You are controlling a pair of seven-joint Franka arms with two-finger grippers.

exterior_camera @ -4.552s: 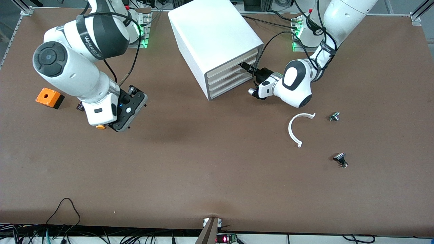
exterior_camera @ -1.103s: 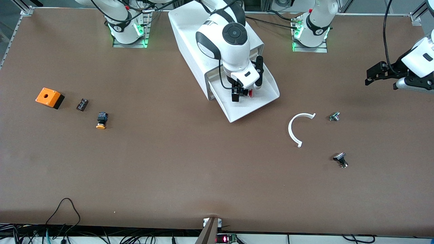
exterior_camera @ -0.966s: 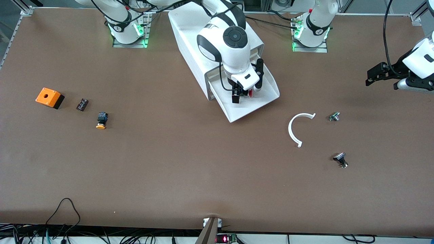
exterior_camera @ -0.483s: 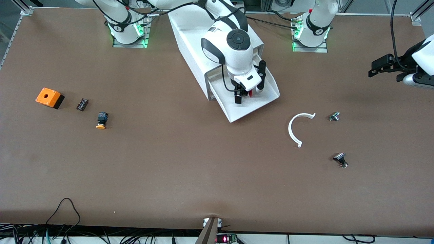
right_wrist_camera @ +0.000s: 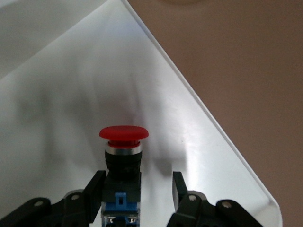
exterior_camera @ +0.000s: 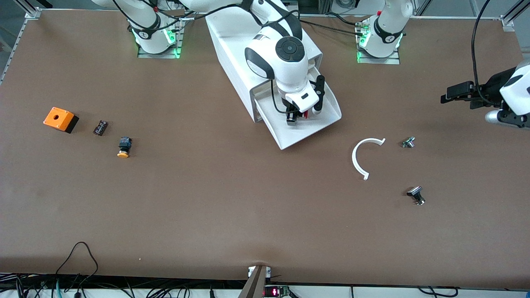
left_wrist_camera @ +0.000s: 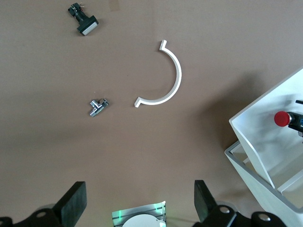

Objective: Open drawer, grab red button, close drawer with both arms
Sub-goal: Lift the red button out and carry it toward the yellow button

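Observation:
The top drawer [exterior_camera: 308,133] of the white cabinet [exterior_camera: 256,45] is pulled open. The button [exterior_camera: 305,115] with the red cap lies in it. My right gripper [exterior_camera: 295,118] is down in the drawer, open. In the right wrist view the gripper [right_wrist_camera: 137,189] straddles the button's black-blue body [right_wrist_camera: 122,177]: one finger [right_wrist_camera: 94,187] touches it and the other [right_wrist_camera: 179,188] stands apart. My left gripper [exterior_camera: 453,94] is open and empty, up over the left arm's end of the table. Its wrist view [left_wrist_camera: 138,203] shows the drawer [left_wrist_camera: 258,137] and the button [left_wrist_camera: 282,118].
An orange box [exterior_camera: 60,119], a small dark part [exterior_camera: 100,127] and an orange-yellow capped button [exterior_camera: 124,147] lie toward the right arm's end. A white arc [exterior_camera: 361,159], a metal fitting [exterior_camera: 408,142] and a black switch [exterior_camera: 416,195] lie toward the left arm's end.
The drawer, shut earlier, now stands open. My right gripper has settled lower around the button. My left gripper has moved from the cabinet up over its end of the table.

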